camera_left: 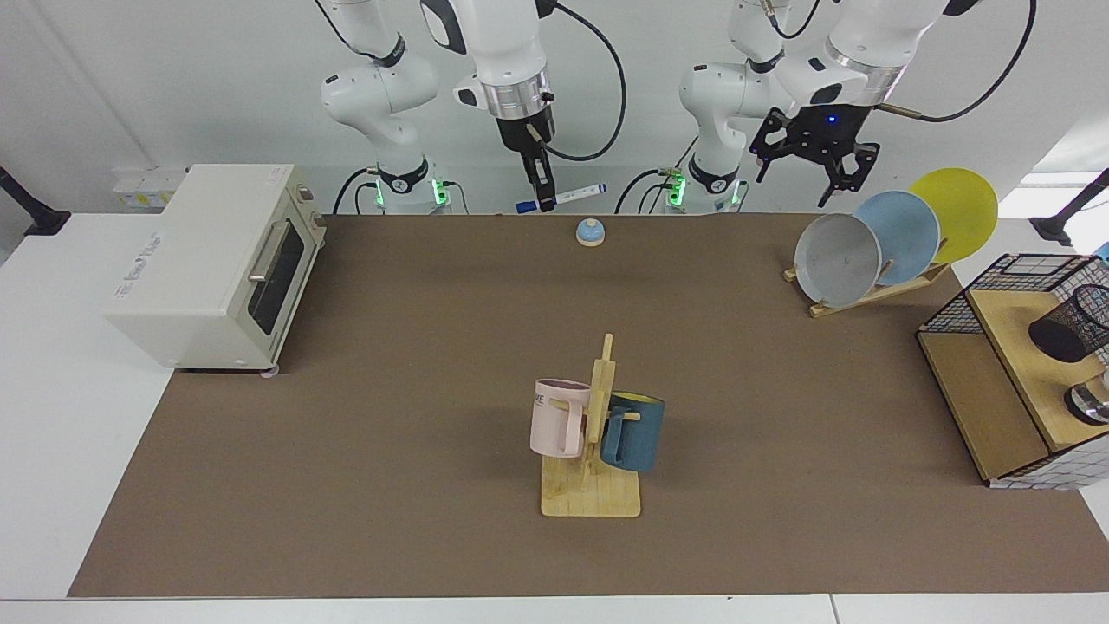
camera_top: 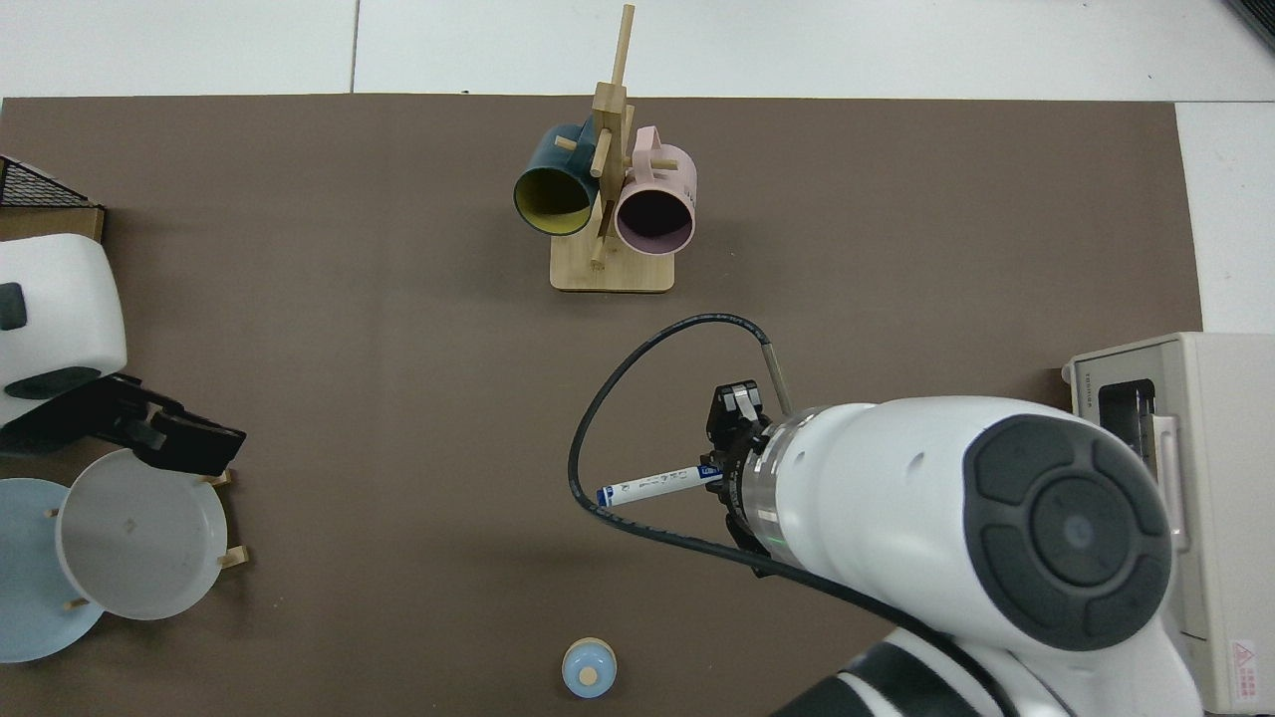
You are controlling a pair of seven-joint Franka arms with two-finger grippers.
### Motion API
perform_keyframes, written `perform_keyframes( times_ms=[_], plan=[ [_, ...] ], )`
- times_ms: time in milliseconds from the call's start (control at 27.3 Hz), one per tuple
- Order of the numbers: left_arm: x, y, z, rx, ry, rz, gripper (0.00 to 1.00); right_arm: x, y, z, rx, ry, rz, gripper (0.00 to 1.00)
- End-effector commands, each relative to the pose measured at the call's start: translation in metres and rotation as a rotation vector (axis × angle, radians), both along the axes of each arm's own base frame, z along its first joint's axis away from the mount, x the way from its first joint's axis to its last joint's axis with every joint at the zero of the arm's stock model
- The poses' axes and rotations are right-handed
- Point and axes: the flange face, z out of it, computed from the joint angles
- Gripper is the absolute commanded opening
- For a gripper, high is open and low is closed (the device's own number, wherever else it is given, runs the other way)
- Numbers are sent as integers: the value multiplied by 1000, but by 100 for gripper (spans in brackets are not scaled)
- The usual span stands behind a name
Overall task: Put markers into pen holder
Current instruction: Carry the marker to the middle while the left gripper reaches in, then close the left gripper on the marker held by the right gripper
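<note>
One marker [camera_left: 561, 197] sits pinched crosswise in your right gripper [camera_left: 544, 203]; the left gripper [camera_left: 815, 168] hangs spread. Tip it upright, probably, before reaching the holder [camera_left: 1067, 327].

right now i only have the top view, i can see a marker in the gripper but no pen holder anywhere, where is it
observer: the pen holder sits on a wooden shelf at the table's end, past the plate rack, on the left arm's side.
operator: is the marker touching the mat
observer: no, the right gripper holds the marker clear of the table, nearly level, over the back edge near the small blue dome.
operator: other gripper holding anything
observer: no, the left gripper is open and empty, in the air by the plate rack.
</note>
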Motion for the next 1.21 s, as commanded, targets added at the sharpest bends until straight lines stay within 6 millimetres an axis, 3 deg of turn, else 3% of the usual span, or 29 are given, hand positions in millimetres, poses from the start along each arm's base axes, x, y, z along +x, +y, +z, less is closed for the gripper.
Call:
perform_keyframes(
  times_ms=[0, 329, 622, 952, 1171],
  plan=[
    [-5, -24, 1, -61, -46, -145, 98, 5, 22, 2, 8, -5, -5, 0],
    [0, -42, -2, -192, -109, -411, 99, 10, 34, 3, 14, -6, 2, 0],
    [-11, -91, -23, -263, -95, -556, 99, 20, 40, 15, 27, -16, 4, 0],
    [-31, -140, -38, -310, -84, -617, 97, 15, 56, 9, 22, -24, 22, 0],
    [-42, -167, -48, -315, -80, -632, 91, 16, 57, 5, 17, -17, 6, 0]
  ],
)
